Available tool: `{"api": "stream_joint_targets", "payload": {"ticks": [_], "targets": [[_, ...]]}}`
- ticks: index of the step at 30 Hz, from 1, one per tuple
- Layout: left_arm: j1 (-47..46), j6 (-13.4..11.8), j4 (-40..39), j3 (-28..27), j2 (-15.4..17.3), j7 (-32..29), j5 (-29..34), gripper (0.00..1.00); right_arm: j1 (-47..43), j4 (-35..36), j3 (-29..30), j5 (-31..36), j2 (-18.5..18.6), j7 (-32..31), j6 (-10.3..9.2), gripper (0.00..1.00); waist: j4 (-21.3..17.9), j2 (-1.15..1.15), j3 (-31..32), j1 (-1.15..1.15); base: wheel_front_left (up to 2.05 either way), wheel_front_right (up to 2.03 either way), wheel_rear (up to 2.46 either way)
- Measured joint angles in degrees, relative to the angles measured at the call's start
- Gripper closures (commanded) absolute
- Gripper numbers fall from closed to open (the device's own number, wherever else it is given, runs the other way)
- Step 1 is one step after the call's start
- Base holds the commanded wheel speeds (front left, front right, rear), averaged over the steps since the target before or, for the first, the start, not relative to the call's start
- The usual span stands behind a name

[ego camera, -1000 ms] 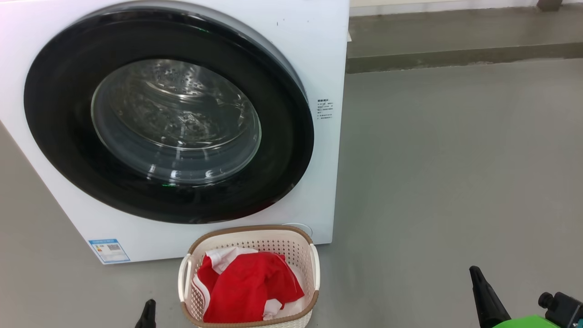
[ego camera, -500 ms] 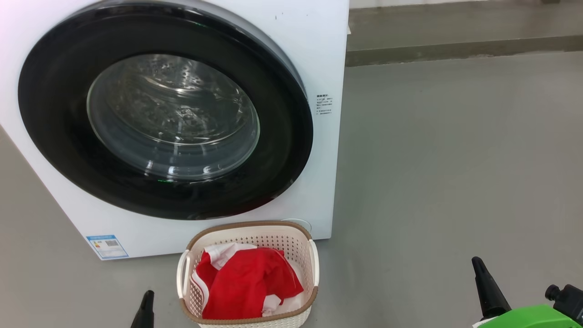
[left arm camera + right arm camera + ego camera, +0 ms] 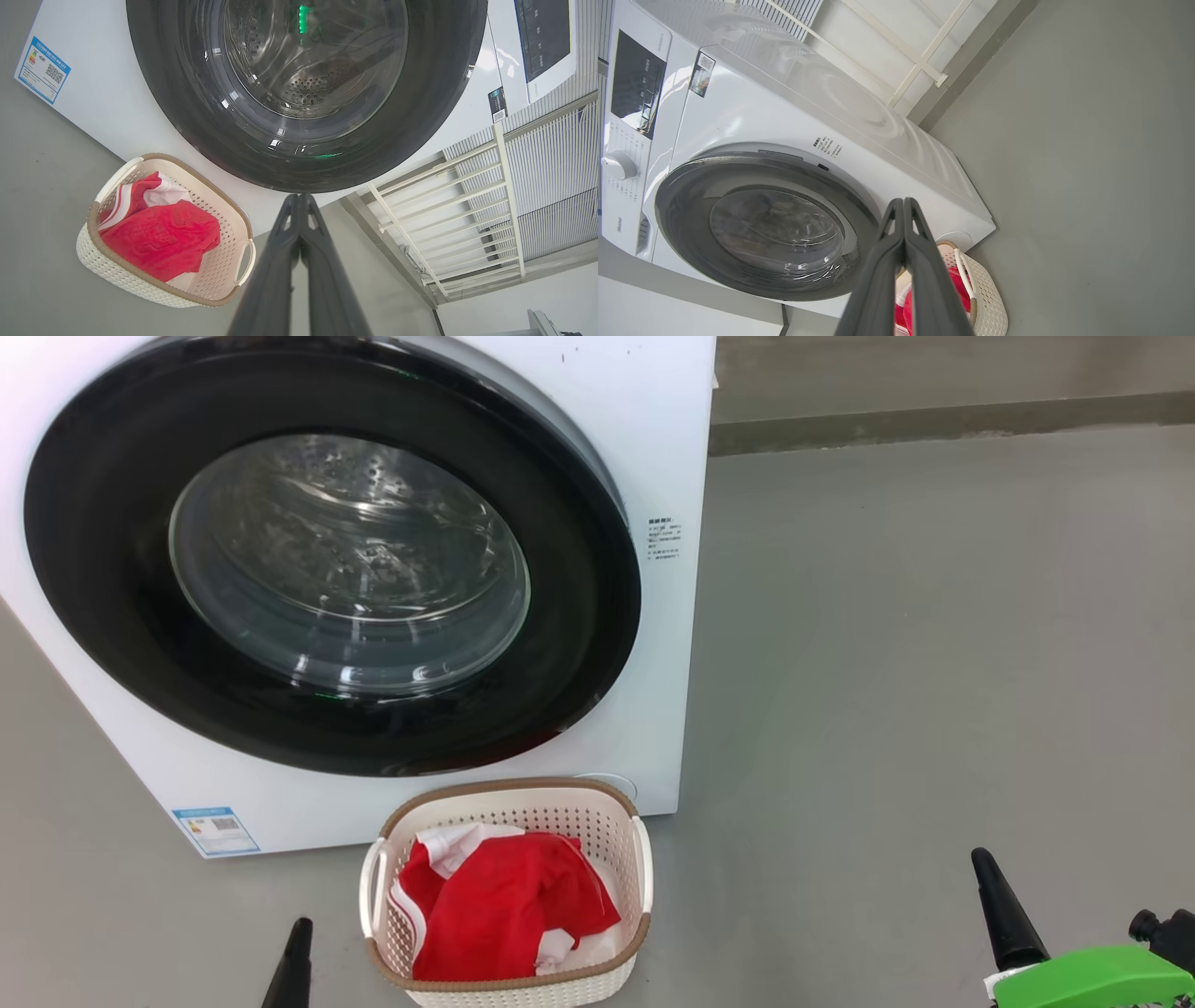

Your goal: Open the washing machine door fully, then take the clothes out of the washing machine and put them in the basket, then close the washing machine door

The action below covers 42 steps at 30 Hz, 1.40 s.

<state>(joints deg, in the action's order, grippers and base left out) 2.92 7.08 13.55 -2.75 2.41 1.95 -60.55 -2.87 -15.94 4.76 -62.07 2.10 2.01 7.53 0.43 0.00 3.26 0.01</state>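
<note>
The white washing machine (image 3: pixel 672 448) stands ahead with its black-rimmed round door (image 3: pixel 112 579) shut flat against its front; the steel drum shows through the glass. The cream basket (image 3: pixel 509 793) sits on the floor right in front of the machine, and the red clothes (image 3: pixel 509 905) with white trim lie inside it. My left gripper (image 3: pixel 301 926) is low, left of the basket, fingers pressed together with nothing between them (image 3: pixel 299 198). My right gripper (image 3: pixel 980 855) is far right of the basket, also shut and empty (image 3: pixel 903 201).
Grey floor (image 3: pixel 915 663) spreads wide to the right of the machine. A low concrete step (image 3: pixel 934 420) runs along the back. A white railing (image 3: pixel 444 196) and ribbed wall stand beside the machine. The control panel (image 3: pixel 637 84) and knob sit at the machine's top.
The whole head view has slid slightly upward across the frames, so the camera has shifted. Both gripper tips show a little higher in it. Door, basket and clothes stay as they were.
</note>
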Motion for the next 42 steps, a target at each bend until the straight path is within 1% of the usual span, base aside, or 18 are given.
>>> {"api": "stream_joint_targets", "payload": {"ticks": [17, 25, 42], "targets": [[-2.1, 0.0, 0.5, -0.7, 0.0, -2.7, -10.2, 1.00, 2.2, 0.1, 0.7, -10.0, 0.0, -2.6, 0.00, 1.00, -0.1, 0.00, -1.2, 0.00, 0.00, 0.00, 0.00], [-3.4, 0.0, 0.8, -0.9, 0.0, -4.0, -16.1, 1.00, 3.4, 0.1, 1.5, -15.0, 0.0, -4.1, -0.01, 1.00, -0.2, 0.00, -1.8, 0.00, 0.00, 0.00, 0.00], [-5.6, 0.0, 1.5, -1.4, -0.1, -6.7, -25.5, 1.00, 4.9, 0.2, 2.1, -24.4, 0.0, -6.7, -0.08, 1.00, -0.4, 0.00, -2.9, 0.00, 0.00, 0.00, 0.00]]}}
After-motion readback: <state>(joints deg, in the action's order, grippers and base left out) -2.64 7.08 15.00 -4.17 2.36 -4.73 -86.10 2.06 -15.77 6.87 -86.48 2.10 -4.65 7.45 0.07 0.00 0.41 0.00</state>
